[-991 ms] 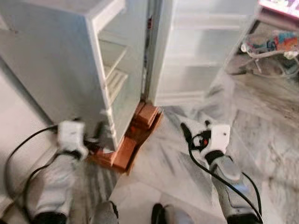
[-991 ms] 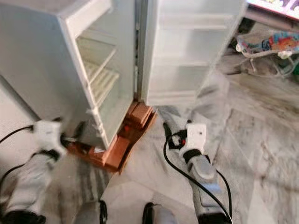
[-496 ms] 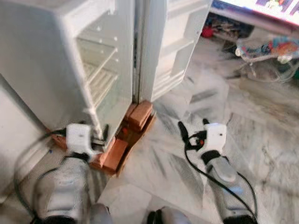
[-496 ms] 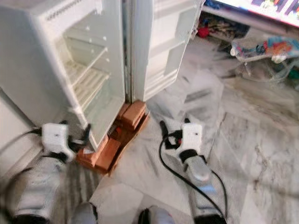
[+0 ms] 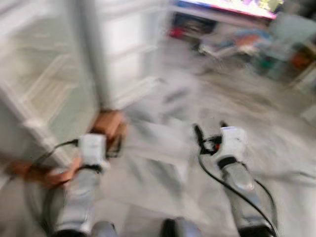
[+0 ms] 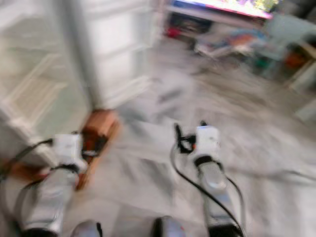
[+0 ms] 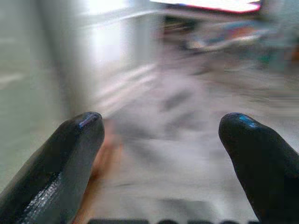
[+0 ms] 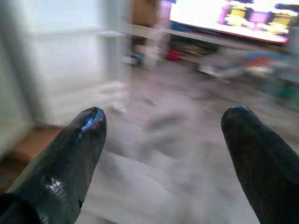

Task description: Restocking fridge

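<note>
With the open fridge (image 5: 44,84) at our left and both the left gripper (image 7: 161,140) and right gripper (image 8: 163,140) spread and empty, we judge it best to turn slowly, clearing the bricks (image 5: 106,126) under the fridge.

Motion blur smears my whole view: the fridge (image 5: 74,74) runs off the left edge, the far clutter (image 5: 247,42) unreadable.

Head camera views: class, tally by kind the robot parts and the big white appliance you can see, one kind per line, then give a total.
Grippers: 2, left gripper and right gripper, both open
Silver arms: 2
Fridge: 1
Total: 5
</note>
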Controlling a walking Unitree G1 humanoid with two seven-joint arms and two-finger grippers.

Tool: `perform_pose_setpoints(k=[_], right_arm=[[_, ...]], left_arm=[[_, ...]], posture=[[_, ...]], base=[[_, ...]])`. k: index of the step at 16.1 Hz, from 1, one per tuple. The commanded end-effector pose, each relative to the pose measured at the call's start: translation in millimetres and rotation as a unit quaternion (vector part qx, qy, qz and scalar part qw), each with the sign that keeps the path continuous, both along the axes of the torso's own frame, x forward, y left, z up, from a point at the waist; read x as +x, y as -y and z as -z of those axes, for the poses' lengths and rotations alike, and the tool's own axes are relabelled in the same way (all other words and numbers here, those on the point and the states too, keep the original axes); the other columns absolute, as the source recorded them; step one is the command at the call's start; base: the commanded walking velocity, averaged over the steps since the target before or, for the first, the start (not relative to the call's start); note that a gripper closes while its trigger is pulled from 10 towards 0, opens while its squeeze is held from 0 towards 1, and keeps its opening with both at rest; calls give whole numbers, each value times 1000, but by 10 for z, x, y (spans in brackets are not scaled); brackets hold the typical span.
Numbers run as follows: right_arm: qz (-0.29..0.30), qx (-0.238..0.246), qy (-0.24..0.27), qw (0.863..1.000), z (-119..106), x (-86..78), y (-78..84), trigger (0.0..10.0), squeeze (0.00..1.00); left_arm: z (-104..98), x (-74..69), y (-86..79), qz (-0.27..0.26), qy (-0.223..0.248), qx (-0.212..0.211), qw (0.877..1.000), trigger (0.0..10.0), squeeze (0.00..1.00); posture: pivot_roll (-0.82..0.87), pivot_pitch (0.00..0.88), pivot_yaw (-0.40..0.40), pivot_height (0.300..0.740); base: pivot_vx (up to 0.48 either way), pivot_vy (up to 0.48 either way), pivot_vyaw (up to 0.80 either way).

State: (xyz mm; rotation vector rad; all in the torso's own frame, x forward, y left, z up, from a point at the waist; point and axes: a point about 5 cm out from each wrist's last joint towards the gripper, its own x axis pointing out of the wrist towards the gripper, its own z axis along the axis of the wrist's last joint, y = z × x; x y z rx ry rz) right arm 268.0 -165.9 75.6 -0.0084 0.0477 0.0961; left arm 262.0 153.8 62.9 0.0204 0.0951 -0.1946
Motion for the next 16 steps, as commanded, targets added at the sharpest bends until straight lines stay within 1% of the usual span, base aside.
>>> perform_pose_setpoints(k=[1,4,6,8,9,11,13,16], right_arm=[[4,4,6,1000,-18,11,-21,10000,0],[4,2,8,1000,-23,20,-15,10000,0],[2,0,17,1000,-65,59,-34,10000,0],[1,2,27,1000,-104,74,-50,10000,0],[-1,1,32,999,-120,80,-73,10000,0],[-4,2,33,999,-114,84,-91,10000,0],[-9,3,33,999,-108,86,-111,10000,0],[-11,8,38,999,-136,114,-171,10000,0]], left_arm=[[-15,20,-87,-10,3,11,1000,10000,0],[-14,39,-100,-13,3,13,1000,10000,0],[-58,100,-78,-11,13,20,1000,10000,0],[-102,130,-93,-13,22,29,999,10000,0],[-122,152,-118,-13,27,31,999,10000,0],[-119,158,-113,-7,28,39,999,10000,0],[-127,152,-111,-10,32,39,999,10000,0],[-97,154,-166,-12,29,44,999,10000,0]], posture=[[88,85,-92,740],[83,86,-90,740],[78,93,-84,740],[80,100,-80,740],[79,103,-75,740],[90,100,-77,740],[94,98,-78,740],[89,107,-82,740]], base=[[0,-300,-800],[0,-291,-800],[0,-281,-800],[285,-139,-684],[480,0,0],[480,0,0],[480,0,0],[480,0,0]])
